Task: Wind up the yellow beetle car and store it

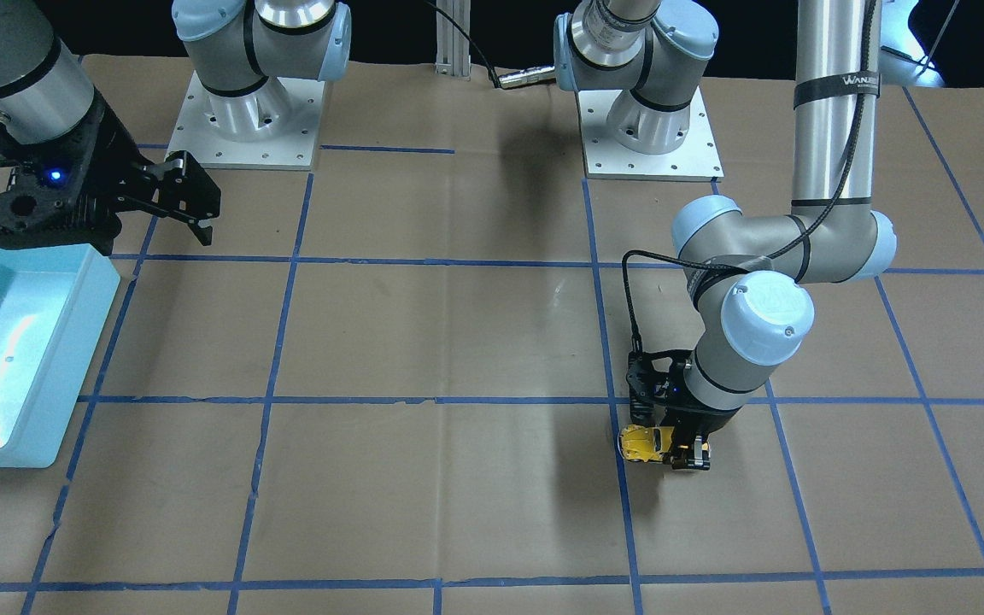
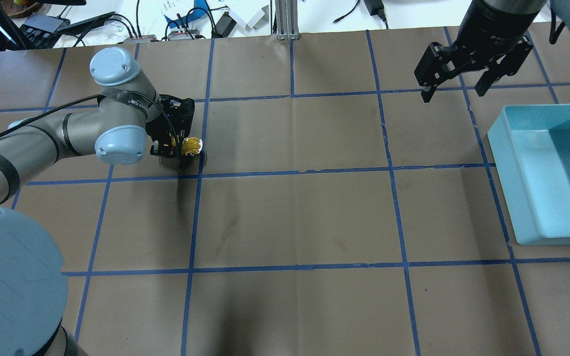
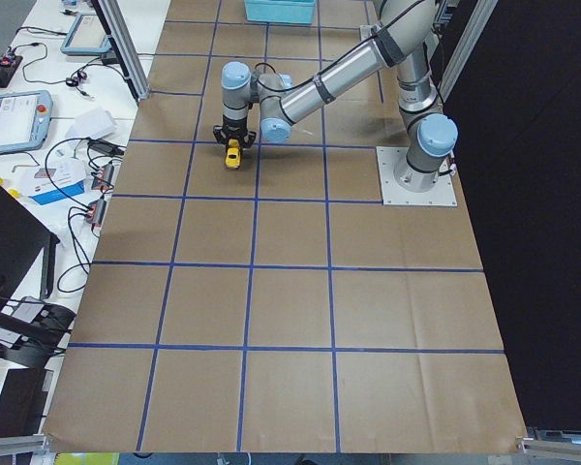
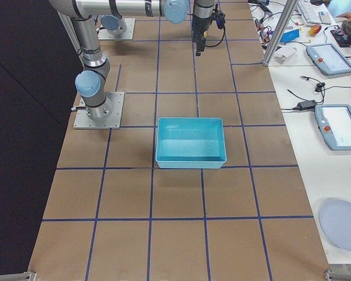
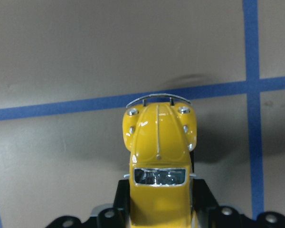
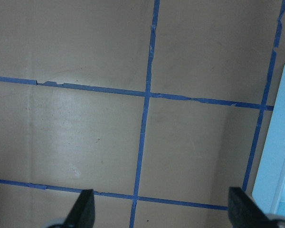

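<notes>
Your left gripper (image 1: 682,451): clamped on yellow beetle car (image 1: 641,444), nose sticking out, down at the table (image 1: 458,342). Your right gripper (image 2: 453,92): fingers wide apart, empty, near teal bin (image 2: 512,163)

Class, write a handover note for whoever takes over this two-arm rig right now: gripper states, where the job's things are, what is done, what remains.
Left gripper: shut on the yellow beetle car, its nose sticking out, low at the table. Whether the wheels touch cannot be told.
Right gripper: open, holding nothing, hovering beside the teal bin.
Done: car grasped. Whether it is wound cannot be told.
Left: probably wind it, then place it in the bin, which does not hold it yet.
</notes>
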Available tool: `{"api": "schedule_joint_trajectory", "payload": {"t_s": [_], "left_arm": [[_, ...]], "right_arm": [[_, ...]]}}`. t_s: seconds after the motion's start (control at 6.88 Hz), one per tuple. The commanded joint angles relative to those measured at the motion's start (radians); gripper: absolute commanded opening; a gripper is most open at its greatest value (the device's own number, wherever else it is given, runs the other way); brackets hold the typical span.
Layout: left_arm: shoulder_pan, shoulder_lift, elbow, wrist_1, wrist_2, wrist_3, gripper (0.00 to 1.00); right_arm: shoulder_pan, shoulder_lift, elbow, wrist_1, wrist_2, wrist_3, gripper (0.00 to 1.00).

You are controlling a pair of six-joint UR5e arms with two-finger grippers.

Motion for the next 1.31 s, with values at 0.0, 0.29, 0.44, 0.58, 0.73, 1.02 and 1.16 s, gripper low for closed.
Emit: {"api": "schedule_joint_trajectory", "payload": {"t_s": [0.0,0.29,0.44,0.58,0.73,1.02,1.16], "left_arm": [[-0.002,-0.032,0.003,0.008,0.026,0.001,0.0],[-0.002,-0.03,0.002,0.009,0.025,0.005,0.0],[-0.002,-0.029,0.002,0.009,0.025,0.005,0.0],[-0.002,-0.029,0.002,0.009,0.025,0.004,0.01],[-0.002,-0.029,0.003,0.009,0.025,0.001,0.01],[-0.001,-0.027,0.004,0.011,0.025,0.004,0.01],[-0.001,-0.024,0.004,0.012,0.025,0.004,0.01]], "right_arm": [[0.0,0.0,0.0,0.0,0.0,-0.002,1.0],[0.0,0.0,0.0,0.0,0.0,-0.014,1.0],[-0.001,0.0,0.0,0.0,0.0,-0.014,1.0],[0.0,0.0,0.0,0.0,0.0,-0.014,1.0],[0.0,0.0,0.0,0.0,0.0,-0.014,1.0],[-0.001,0.0,0.0,0.0,0.0,-0.014,1.0],[-0.002,0.0,0.0,0.0,0.0,-0.014,1.0]]}}
